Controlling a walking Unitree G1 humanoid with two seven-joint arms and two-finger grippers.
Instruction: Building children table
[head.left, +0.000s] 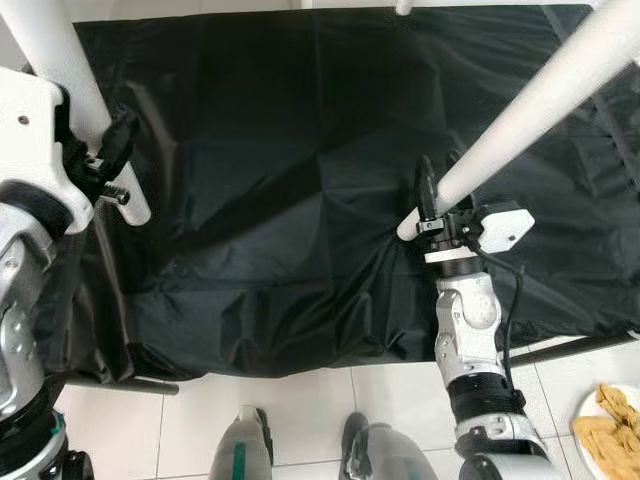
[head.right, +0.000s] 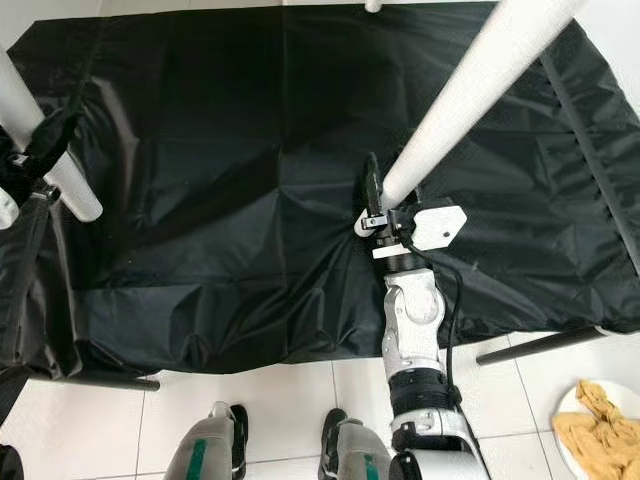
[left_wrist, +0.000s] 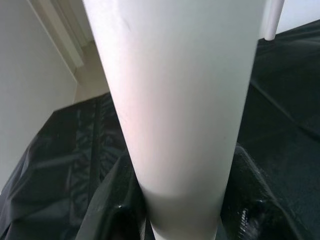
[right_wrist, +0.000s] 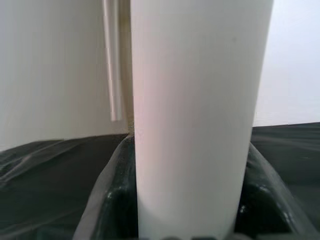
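Here, two white legs (head.left: 545, 110) standing up from the black sheet (head.left: 290, 180): right gripper (head.left: 432, 205) pinching one at the sheet's middle, left gripper (head.left: 105, 160) pinching the other leg (head.left: 75, 85) at the sheet's left edge. Third leg's tip (head.left: 404, 6) at the sheet's far edge.

- Head pair looks steeply down from above onto the black sheet (head.left: 280, 200), sharing it almost entirely.
- Left wrist camera sits tight against a white leg (left_wrist: 175, 110), facing across it.
- Right wrist camera likewise, hard against another white leg (right_wrist: 195, 115).
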